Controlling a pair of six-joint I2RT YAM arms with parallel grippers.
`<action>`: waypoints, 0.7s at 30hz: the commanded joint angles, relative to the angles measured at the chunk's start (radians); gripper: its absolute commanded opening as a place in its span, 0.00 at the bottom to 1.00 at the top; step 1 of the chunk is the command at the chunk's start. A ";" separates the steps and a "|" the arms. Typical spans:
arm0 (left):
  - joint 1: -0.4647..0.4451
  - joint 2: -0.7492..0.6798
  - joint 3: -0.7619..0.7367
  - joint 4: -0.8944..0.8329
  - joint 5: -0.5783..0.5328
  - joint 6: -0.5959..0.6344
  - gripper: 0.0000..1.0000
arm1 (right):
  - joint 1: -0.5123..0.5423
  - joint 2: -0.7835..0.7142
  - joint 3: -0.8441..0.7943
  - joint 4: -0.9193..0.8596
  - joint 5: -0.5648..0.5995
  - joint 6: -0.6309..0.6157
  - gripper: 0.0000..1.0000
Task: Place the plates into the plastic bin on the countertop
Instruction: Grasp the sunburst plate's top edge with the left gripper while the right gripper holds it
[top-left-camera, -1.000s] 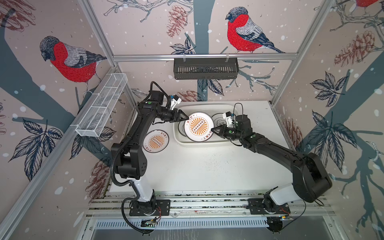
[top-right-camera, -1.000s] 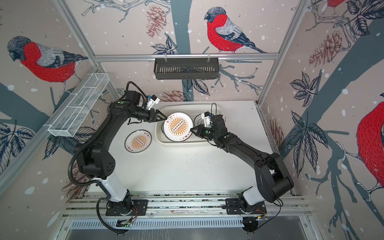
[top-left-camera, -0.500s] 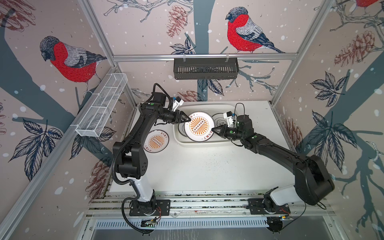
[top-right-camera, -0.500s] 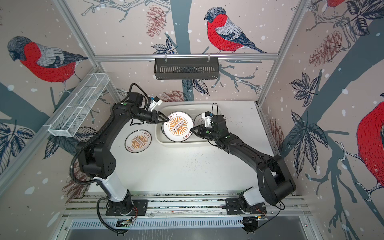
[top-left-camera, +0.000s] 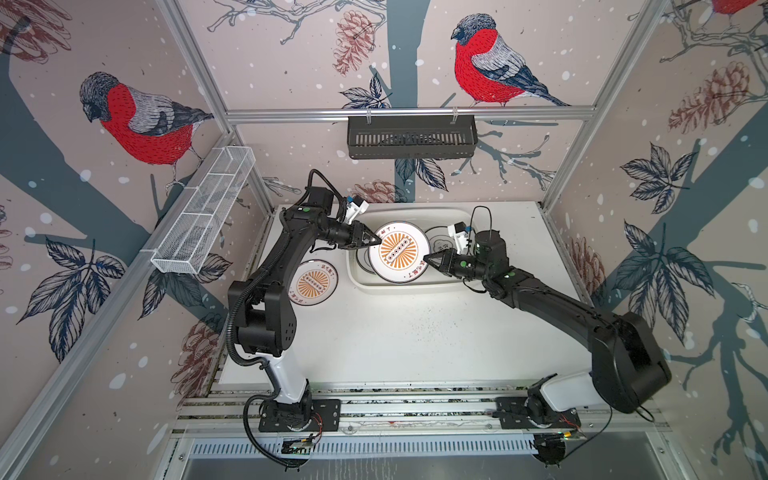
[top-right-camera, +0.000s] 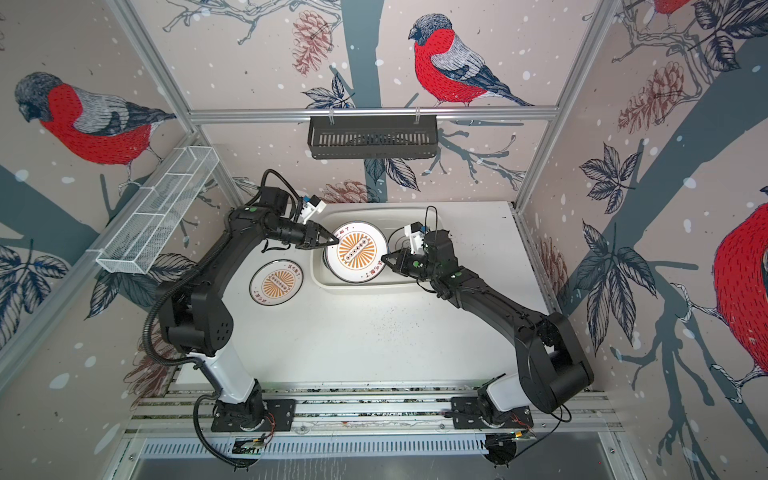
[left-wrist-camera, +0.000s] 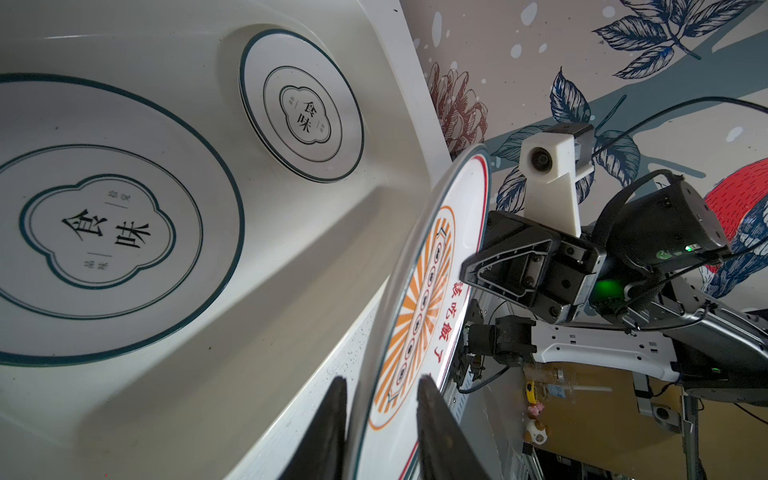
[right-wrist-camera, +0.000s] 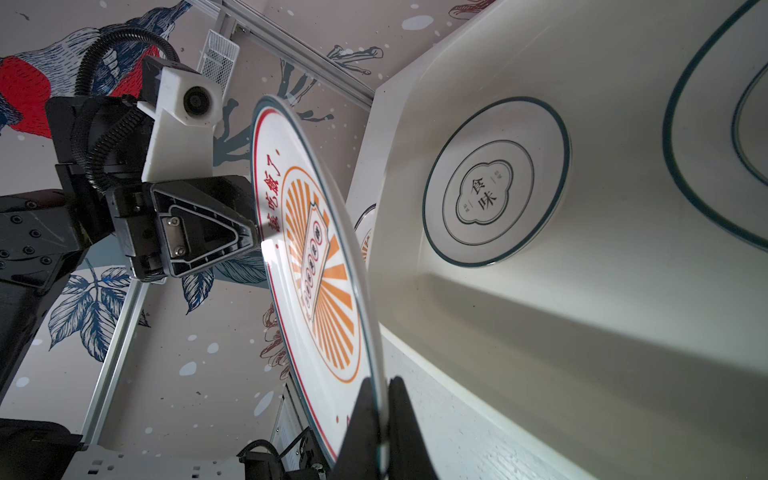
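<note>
while the right hand pinches the sunburst plate at 4 o'clock over the bin, the left hand straddles 10 o'clock, probably to steady it, grip unclear.

In both top views the sunburst plate at the tips of the left end effector hides most of the large quatrefoil plate beneath. In the left wrist view, whether its fingers press the rim cannot be told.

Glossy wht plastic bin, shiny plate, matt blk fingers.
</note>
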 joint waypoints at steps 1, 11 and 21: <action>-0.002 -0.013 -0.006 0.020 0.042 -0.003 0.27 | -0.001 -0.011 -0.002 0.060 0.001 0.009 0.01; -0.004 -0.024 -0.011 0.028 0.049 -0.017 0.15 | -0.001 -0.020 -0.008 0.059 0.005 0.008 0.01; -0.005 -0.043 -0.013 0.048 0.069 -0.039 0.03 | 0.000 -0.016 -0.010 0.062 0.005 0.012 0.08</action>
